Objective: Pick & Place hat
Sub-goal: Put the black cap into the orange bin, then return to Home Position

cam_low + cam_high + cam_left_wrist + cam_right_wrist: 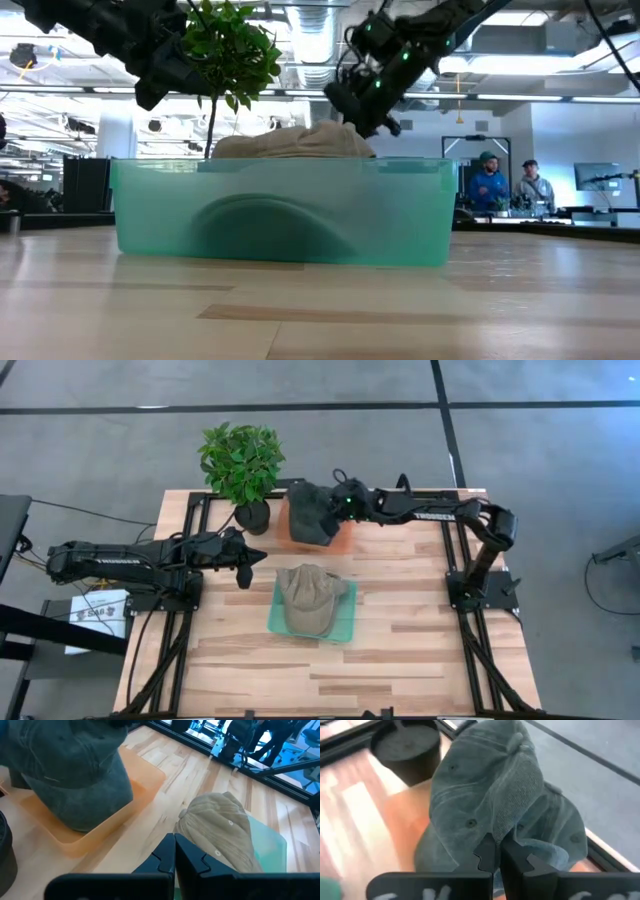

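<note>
Left arm, white lettering along its length too small to read; left hand [243,572] clenched on nothing, poised above the worktop [420,650] just left of the green tray [345,622]; potted plant [243,463] at the far edge, its dark pot beside the orange tray [343,542]; tan hat [308,599] lying in the green tray, near the worktop's middle; dark grey hat [312,512] over the orange tray, its crown bunched and grasped by the right hand [338,506], fingers pinched shut on the cloth; right arm reaching in from the right, marked "TROSSEN" in white; two people [505,183] standing in the room beyond the worktop.
</note>
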Controlling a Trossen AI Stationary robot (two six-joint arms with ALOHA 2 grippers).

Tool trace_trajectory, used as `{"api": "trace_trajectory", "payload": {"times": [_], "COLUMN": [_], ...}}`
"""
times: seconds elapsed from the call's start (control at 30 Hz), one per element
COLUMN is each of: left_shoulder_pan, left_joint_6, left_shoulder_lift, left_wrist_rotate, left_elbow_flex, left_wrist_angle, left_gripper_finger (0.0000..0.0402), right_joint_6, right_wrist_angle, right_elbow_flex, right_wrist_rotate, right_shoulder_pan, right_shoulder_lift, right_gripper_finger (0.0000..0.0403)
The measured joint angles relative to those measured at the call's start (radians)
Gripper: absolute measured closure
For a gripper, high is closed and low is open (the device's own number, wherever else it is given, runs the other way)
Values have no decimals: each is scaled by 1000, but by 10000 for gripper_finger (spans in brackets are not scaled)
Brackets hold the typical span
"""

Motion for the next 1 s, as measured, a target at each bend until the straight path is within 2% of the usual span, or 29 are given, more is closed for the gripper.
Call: {"api": "trace_trajectory", "payload": {"times": [0.2, 0.47, 0.6, 0.8, 1.0], "left_shoulder_pan": [1, 1, 0, 0, 0], "left_joint_6": [-1, -2, -7, -11, -10], "left_shoulder_lift": [0, 1, 1, 1, 1], "left_wrist_rotate": [-11, -35, -35, -34, -34], "left_elbow_flex": [0, 0, 0, 0, 0], "left_wrist_angle": [0, 1, 2, 2, 0], "left_gripper_finger": [401, 402, 401, 401, 401], "right_joint_6": [-4, -3, 5, -1, -3], "right_wrist_angle": [-89, -109, -123, -108, -130], "right_elbow_flex": [2, 1, 1, 1, 1], "right_wrist_rotate": [4, -19, -20, -23, -23], "right_shoulder_pan": [2, -25, -31, -38, -54], "right_shoulder_lift": [-28, 64, 62, -24, -71], "right_gripper_finger": [395, 383, 370, 327, 257]}}
